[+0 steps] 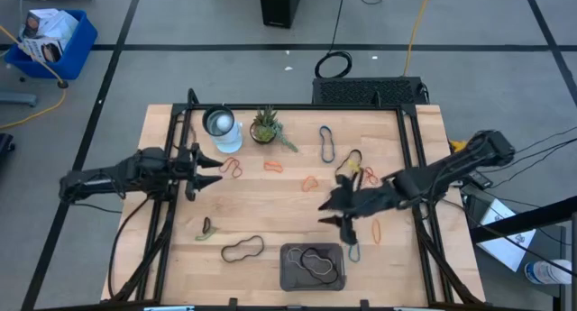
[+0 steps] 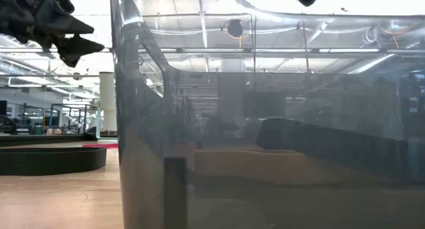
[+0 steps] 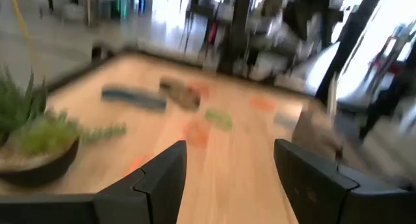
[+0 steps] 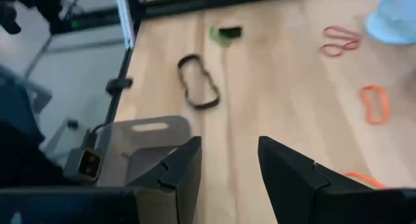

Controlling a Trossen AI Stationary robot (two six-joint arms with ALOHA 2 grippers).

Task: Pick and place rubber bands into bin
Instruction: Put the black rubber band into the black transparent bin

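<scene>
- While the small shallow dark grey rectangular bin [image 1: 312,267] sits at the near edge of the wooden table [image 1: 270,216], the right gripper [image 1: 335,212] hangs just beyond it and a little to its right – fingers parted with nothing visible between them, which suits an arm moving between the bin and the loose bands.
- Inside the bin lies at least one wavy black rubber band [image 1: 314,260], so part of the job looks done.
- To the bin's left, just beside it, a large black rubber band [image 1: 242,249] lies flat on the wood; the right wrist view shows it as a long loop [image 4: 198,82] ahead of the parted fingers [image 4: 180,167], so I judge it a likely next pick.
- Further left of the bin sits a small green-and-black band [image 1: 206,230].
- Beyond the bin, toward the table's far side, thin orange and red bands [image 1: 271,167] are scattered, with a blue loop [image 1: 326,143] further back – well apart from one another, so each can be pinched alone.
- Just right of the bin, a small blue band [image 1: 354,251] and an orange one [image 1: 377,228] lie under the right arm's reach.
- Far from the bin, at the table's left edge, the left gripper [image 1: 213,171] waits with its fingers spread wide and empty, clear of the right arm's path.
- Near the far-left corner, well away from the bin, stand a small potted green plant [image 1: 265,127] and a clear round cup [image 1: 220,123] – not part of the sorting.
</scene>
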